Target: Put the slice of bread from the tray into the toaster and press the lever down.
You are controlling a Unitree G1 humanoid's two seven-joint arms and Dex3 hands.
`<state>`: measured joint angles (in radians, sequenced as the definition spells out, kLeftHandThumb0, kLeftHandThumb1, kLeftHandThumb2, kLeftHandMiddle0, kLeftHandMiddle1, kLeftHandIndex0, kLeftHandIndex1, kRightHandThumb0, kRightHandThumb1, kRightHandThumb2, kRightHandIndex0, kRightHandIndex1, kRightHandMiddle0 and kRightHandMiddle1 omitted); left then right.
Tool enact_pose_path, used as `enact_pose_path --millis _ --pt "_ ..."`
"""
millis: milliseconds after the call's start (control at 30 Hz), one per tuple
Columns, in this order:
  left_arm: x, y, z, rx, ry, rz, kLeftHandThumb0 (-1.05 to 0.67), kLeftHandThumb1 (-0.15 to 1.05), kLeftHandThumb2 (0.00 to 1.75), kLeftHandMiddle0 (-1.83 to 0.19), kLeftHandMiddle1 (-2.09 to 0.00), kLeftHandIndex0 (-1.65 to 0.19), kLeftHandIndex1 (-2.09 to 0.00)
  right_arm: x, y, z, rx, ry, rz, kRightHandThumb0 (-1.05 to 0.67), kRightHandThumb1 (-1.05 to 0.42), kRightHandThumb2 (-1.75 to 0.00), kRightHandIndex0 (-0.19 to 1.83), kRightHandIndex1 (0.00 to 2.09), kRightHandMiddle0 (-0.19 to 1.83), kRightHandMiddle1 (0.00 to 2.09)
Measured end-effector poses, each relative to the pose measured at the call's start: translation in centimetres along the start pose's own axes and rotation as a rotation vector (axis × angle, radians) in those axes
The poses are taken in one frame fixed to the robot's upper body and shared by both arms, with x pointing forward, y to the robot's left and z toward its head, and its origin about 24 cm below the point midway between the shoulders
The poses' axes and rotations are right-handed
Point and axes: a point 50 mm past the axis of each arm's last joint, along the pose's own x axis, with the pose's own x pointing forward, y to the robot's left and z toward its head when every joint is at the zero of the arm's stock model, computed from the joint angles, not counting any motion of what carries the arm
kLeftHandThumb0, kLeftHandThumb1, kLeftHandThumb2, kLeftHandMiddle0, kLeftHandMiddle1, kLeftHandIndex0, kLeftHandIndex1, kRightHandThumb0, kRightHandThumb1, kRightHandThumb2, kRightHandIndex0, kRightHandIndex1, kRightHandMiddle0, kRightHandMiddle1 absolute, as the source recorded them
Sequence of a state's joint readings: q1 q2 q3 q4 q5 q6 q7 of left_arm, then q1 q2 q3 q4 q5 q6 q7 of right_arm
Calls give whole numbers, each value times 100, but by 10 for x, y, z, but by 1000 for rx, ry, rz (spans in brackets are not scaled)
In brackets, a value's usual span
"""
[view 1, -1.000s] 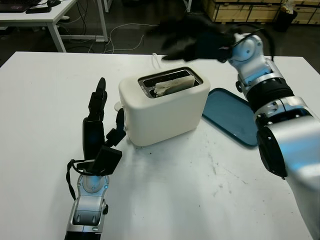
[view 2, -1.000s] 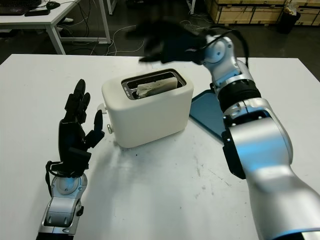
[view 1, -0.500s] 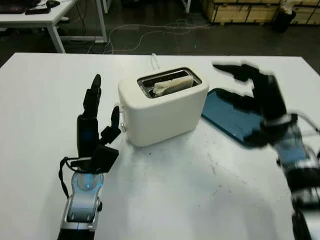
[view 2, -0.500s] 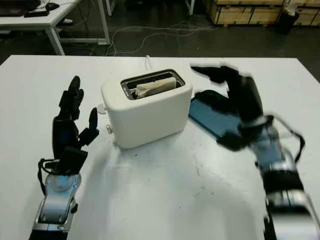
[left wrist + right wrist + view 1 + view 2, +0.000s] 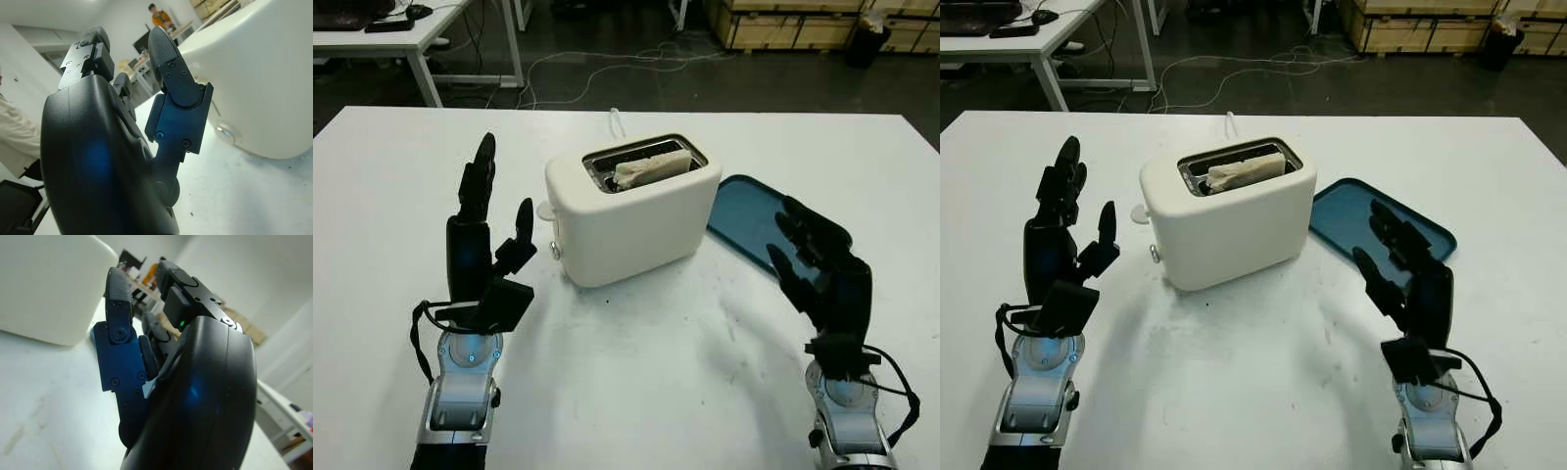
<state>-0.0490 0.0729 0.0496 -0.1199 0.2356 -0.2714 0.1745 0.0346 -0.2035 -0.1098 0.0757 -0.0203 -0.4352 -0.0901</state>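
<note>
Bread [image 5: 652,167] sits in toaster [image 5: 631,209]; right robot hand [image 5: 822,266] open beside tray [image 5: 744,215].

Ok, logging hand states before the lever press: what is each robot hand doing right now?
Left robot hand: open, holding nothing, beside the toaster.
Right robot hand: open, holding nothing, by the tray.

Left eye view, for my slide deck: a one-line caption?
Bread slice sits in the toaster; left robot hand and right robot hand open beside it.
</note>
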Motion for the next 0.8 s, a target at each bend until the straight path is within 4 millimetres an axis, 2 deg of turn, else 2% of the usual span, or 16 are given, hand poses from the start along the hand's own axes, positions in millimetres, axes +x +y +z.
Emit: enact_pose_path --millis 167,233,267,400,500,600,800 --pt "1 3 -1 26 -4 -19 -61 92 70 -1 -46 -12 -16 3 5 -1 77 93 50 -53 -92 -32 50 0 48 0" --pt "2 5 -1 72 3 -37 -61 92 70 -1 -60 -15 -20 4 7 -1 91 105 60 -52 -92 -33 49 0 47 0" --pt "2 6 -1 112 11 -44 -59 92 67 -3 -69 -20 -23 4 9 -1 96 106 63 -53 -92 -33 47 0 46 0" --pt "3 14 1 272 4 -61 -49 92 51 -21 -79 -38 -31 9 12 2 105 92 74 -53 -92 -32 45 0 45 0" --pt "4 20 2 383 -30 -56 -32 92 34 -46 -74 -60 -33 11 13 3 109 85 80 -54 -92 -31 45 0 44 0" --pt "6 27 6 518 -80 -62 -23 92 20 -61 -64 -71 -30 11 14 1 110 94 82 -53 -92 -31 44 0 44 0" --pt "11 35 20 699 -163 -150 -22 92 10 -65 -60 -74 -25 11 16 1 121 96 78 -52 -92 -31 44 0 44 0"
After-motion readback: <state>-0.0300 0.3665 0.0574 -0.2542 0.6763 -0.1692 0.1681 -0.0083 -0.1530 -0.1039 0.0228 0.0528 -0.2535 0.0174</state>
